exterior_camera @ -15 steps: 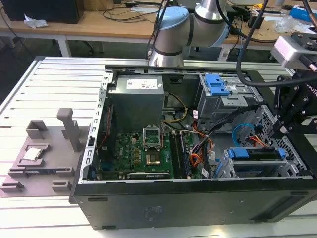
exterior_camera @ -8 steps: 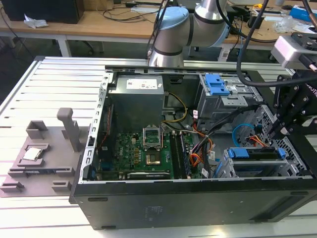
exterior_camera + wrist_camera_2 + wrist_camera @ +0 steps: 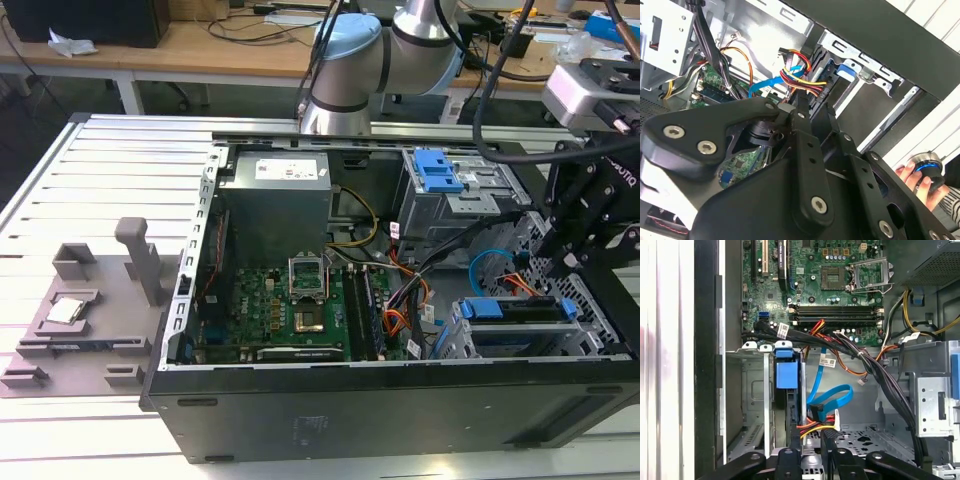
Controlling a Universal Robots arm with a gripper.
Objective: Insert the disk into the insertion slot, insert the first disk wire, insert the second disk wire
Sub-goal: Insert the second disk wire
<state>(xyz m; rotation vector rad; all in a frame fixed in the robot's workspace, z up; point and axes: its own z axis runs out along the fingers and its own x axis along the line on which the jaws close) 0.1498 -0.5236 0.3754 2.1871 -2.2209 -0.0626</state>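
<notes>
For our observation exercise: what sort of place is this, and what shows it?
Probably a robotics lab: a robot arm at an open computer case on a slotted metal table, with cluttered wooden workbenches behind.

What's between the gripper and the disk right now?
A red, yellow and black wire bundle and a looped blue cable lie just ahead of the gripper, beside the disk, which sits in the insertion slot. Nothing else visible stands between them.
</notes>
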